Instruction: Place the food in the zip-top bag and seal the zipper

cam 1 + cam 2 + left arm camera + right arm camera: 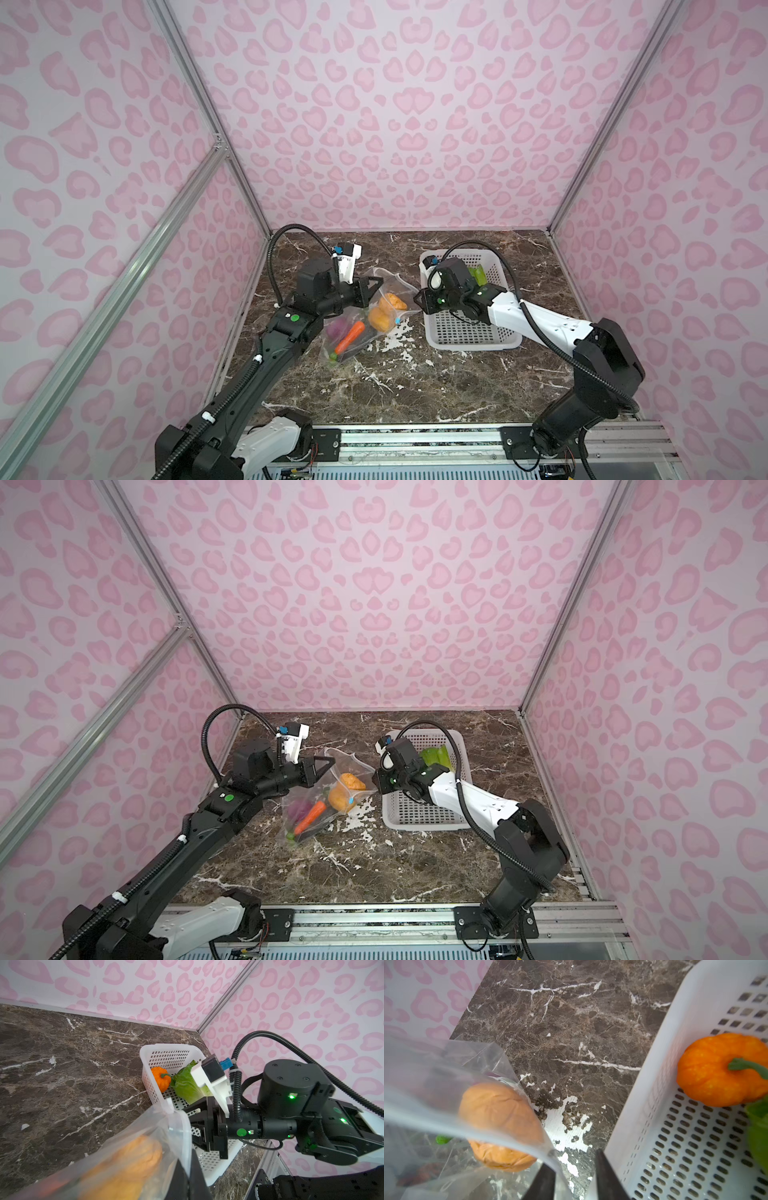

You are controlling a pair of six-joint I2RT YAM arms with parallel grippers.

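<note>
Pumpkin lies three o'clock of the zip-top bag, nearest our right hand, whose grip is partly open; left hand clenches the bag.

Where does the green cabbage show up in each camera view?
In a top view: cabbage at the far end of the white perforated basket, right of centre.
In a top view: the same spot, showing more.
Left wrist: mid-frame, beside the orange pumpkin.
Right wrist: cut off at the frame edge, beside the pumpkin.
Shared landmark: that basket.
</note>
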